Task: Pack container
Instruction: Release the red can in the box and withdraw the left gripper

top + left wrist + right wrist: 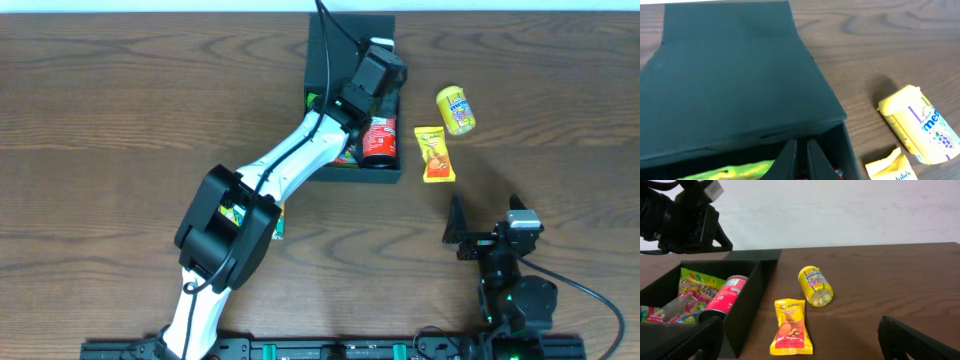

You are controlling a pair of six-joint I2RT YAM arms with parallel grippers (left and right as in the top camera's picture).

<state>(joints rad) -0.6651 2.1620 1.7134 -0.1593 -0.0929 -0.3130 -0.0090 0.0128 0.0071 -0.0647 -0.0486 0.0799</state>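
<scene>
The dark container (pixel 385 176) stands open at the table's back middle, its lid (pixel 350 35) laid back. It holds a red can (pixel 380 140) and colourful packets. My left gripper (pixel 378 72) hangs over the container's back part, with its fingers (pixel 801 160) shut just above the contents, near the lid hinge. A yellow canister (pixel 455 108) and a yellow snack packet (pixel 433 153) lie right of the container. My right gripper (pixel 490 235) is open and empty near the front edge; its view shows the packet (pixel 791 327), the canister (pixel 815 286) and the can (pixel 725 297).
A small green-yellow packet (pixel 278 222) lies on the table, partly under the left arm. In the left wrist view a green-yellow packet (pixel 730 171) lies inside the container below the lid (pixel 730 75). A pale wall stands beyond the table's far edge.
</scene>
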